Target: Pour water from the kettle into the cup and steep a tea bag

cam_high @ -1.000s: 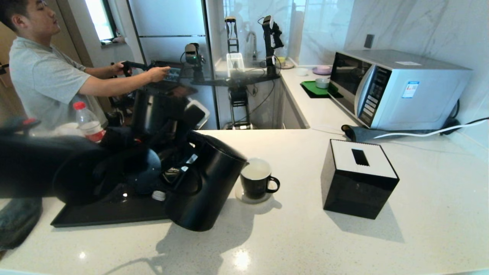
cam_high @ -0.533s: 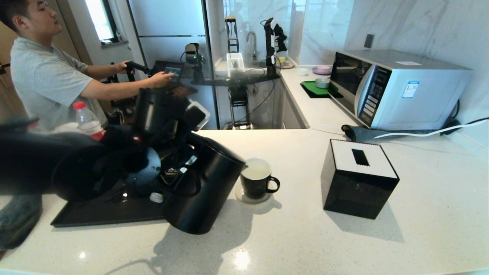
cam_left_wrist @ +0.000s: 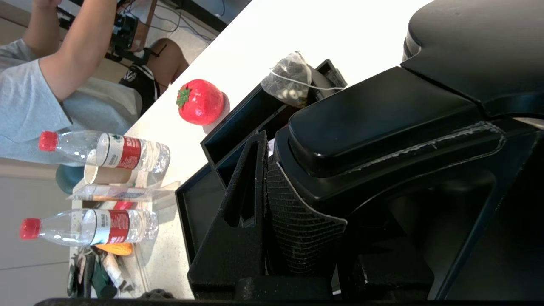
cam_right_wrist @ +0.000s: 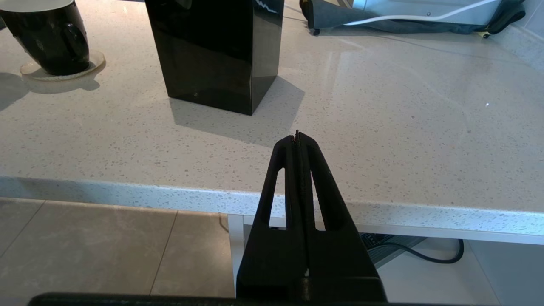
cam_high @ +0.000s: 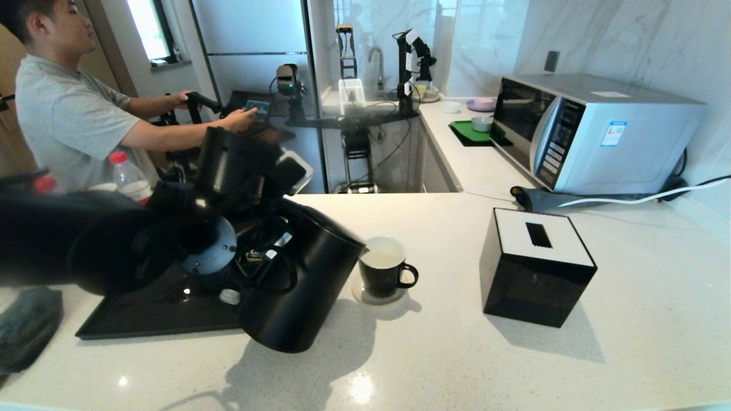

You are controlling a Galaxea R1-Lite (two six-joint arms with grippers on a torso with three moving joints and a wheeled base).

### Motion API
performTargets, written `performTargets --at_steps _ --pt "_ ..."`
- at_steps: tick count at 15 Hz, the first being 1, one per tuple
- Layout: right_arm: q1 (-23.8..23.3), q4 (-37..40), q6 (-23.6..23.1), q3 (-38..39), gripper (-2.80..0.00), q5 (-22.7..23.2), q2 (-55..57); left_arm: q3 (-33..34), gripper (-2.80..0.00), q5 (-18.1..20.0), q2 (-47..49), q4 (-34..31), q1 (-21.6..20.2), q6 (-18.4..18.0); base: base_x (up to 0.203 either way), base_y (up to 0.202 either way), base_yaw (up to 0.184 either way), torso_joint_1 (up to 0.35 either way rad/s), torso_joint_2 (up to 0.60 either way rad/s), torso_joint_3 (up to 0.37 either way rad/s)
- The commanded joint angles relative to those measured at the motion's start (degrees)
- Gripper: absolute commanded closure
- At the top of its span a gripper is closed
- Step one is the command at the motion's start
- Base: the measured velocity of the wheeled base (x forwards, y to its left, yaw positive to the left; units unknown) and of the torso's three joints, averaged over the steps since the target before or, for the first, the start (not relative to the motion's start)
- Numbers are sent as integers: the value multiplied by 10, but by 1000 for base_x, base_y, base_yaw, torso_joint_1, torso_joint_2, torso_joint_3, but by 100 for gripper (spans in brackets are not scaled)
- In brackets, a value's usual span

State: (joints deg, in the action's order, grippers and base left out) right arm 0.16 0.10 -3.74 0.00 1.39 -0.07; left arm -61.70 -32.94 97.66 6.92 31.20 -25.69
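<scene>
The black kettle (cam_high: pixel 302 279) hangs tilted over the counter, its spout at the rim of the cup (cam_high: pixel 384 271). My left gripper (cam_high: pixel 268 251) is shut on the kettle's loop handle (cam_left_wrist: pixel 382 123), which fills the gap beside the ribbed pad (cam_left_wrist: pixel 297 216). The small black cup stands on a round coaster (cam_high: pixel 365 298) and shows a pale inside; it also appears in the right wrist view (cam_right_wrist: pixel 51 38). The tea bag (cam_left_wrist: pixel 289 80) lies on the edge of a black compartment box behind the kettle. My right gripper (cam_right_wrist: pixel 297 135) is shut and empty at the counter's front edge.
A black tissue box with a white top (cam_high: pixel 537 268) stands right of the cup. A black tray (cam_high: pixel 160 317) lies under my left arm. A microwave (cam_high: pixel 594 131) sits at the back right. A red tomato-shaped object (cam_left_wrist: pixel 199 102) and water bottles (cam_left_wrist: pixel 102 151) are at the far left.
The kettle's base has swung left, tilting it slightly more toward the cup. My left arm has risen a little. The cup and right gripper have not moved.
</scene>
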Motion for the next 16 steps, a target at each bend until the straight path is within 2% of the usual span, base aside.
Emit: performTargets --at_steps 1,16 --pt "0 0 0 0 0 0 1 -4 0 -2 -2 -2 0 -2 0 0 0 0 0 0" --pt "0 0 0 0 0 0 1 -20 0 -2 2 -23 6 -2 0 0 0 0 0 0"
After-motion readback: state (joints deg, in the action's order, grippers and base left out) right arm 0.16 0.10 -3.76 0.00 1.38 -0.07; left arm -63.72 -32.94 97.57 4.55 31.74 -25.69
